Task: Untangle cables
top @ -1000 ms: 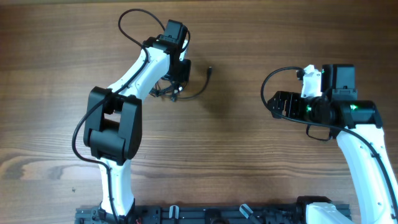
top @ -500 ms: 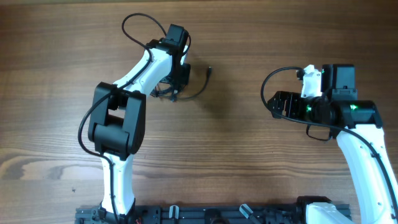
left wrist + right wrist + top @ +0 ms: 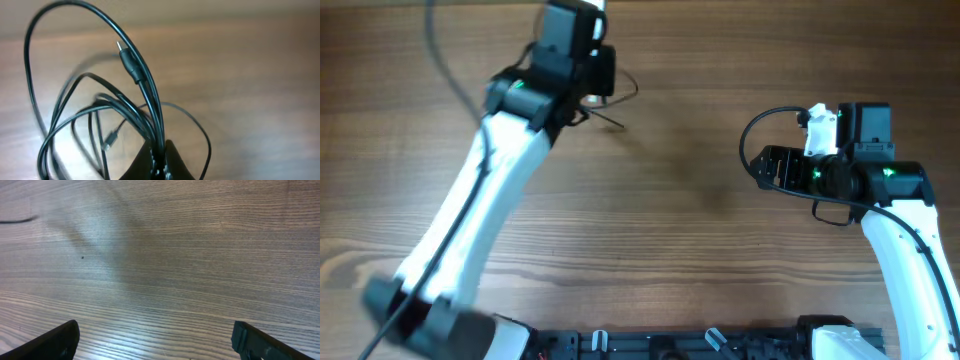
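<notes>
Nearest the robot's base, the right arm is rising from the near edge of the desk [image 3: 680, 250]; its right gripper [image 3: 760, 168] is pointing toward the middle of the desk, with its fingers standing wide apart and nothing between them; in the right wrist view only bare wood grain is showing between the two fingers. Farther out, the left arm is stretching diagonally across the desk toward its far edge, looking blurred in the overhead view; there the left gripper [image 3: 161, 150] is pinching its fingers together on the cables [image 3: 152, 107], well apart from the right gripper. In the left wrist view the clamped strands are running away from the closed tips; one strand is ending in a small plug tip [image 3: 129, 61] pointing away from the lens, while the cord is arching in a wide loop around to the left; thinner loops are hanging behind it, one carrying a second plug [image 3: 112, 141], which is blurred. Whether the lowest loops are touching the wood is impossible to tell; beyond them the desk is lying out of focus.
</notes>
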Robot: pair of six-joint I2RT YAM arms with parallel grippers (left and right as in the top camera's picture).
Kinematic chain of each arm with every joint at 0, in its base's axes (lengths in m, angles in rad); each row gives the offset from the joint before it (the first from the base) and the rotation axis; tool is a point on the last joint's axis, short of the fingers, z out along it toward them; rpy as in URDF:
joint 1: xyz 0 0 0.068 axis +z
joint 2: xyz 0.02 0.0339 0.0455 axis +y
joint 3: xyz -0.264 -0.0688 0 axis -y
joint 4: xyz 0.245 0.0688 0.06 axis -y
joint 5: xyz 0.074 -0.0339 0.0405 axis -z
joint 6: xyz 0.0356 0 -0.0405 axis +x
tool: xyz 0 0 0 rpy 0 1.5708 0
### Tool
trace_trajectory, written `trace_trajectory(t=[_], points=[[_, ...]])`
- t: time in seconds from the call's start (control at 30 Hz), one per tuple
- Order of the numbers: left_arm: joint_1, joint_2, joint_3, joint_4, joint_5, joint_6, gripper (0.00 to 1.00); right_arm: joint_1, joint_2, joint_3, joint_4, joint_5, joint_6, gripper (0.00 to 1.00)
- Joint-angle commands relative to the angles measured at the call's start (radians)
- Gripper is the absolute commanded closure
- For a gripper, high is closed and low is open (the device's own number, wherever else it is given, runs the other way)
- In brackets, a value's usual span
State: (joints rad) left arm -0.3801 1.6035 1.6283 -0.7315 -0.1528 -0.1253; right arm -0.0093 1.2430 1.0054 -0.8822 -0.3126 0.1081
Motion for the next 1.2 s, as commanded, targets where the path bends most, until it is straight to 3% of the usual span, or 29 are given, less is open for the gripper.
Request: trace_trajectory(t=[0.0,0.07,0.13,0.23,0.27,0.33,0.43,0.5,0.57,0.7,0.8,0.93,1.07,1.17], points=[[0.061,-0.153,0.008,0.023,0.028,-0.142,0.96,0.002,-0.018,0.020,0.003,0.010,0.003,0.00],[0.091,-0.109,0.001,-0.055,0.172,-0.140,0.96,0.002,-0.018,0.020,0.009,0.010,0.003,0.00],[0.080,-0.011,-0.002,-0.170,0.402,0.024,0.96,0.002,-0.016,0.020,0.014,0.010,0.004,0.00],[0.078,0.005,-0.001,-0.076,1.131,0.368,0.96,0.002,-0.016,0.020,0.009,-0.002,-0.004,0.00],[0.090,0.005,-0.001,-0.013,1.249,0.376,0.96,0.002,-0.016,0.020,0.005,-0.001,-0.004,0.00],[0.119,0.008,-0.001,0.106,1.188,0.213,0.96,0.002,-0.016,0.020,-0.001,0.000,-0.004,0.00],[0.129,-0.006,-0.001,0.084,0.587,-0.171,0.96,0.002,-0.015,0.020,0.000,0.000,-0.003,0.00],[0.117,-0.026,-0.001,0.049,0.869,0.128,0.96,0.002,-0.015,0.020,0.004,0.000,-0.003,0.00],[0.117,-0.027,-0.001,0.056,0.855,0.101,0.96,0.002,-0.012,0.020,0.021,-0.007,0.003,0.00],[0.117,-0.027,-0.002,0.034,0.810,0.065,0.96,0.002,-0.003,0.020,0.110,-0.206,0.042,0.00],[0.117,-0.027,-0.002,0.024,0.894,0.089,0.96,0.002,-0.001,0.020,0.230,-0.173,0.304,0.00],[0.121,-0.027,-0.002,0.033,1.173,0.187,0.96,0.008,0.022,0.020,0.297,-0.158,0.669,0.06],[0.121,-0.027,-0.002,0.052,1.321,0.201,0.96,0.090,0.060,0.020,0.446,-0.218,0.749,0.10],[0.121,-0.027,-0.002,0.059,1.341,0.200,0.96,0.188,0.111,0.020,0.645,-0.242,0.825,0.10]])
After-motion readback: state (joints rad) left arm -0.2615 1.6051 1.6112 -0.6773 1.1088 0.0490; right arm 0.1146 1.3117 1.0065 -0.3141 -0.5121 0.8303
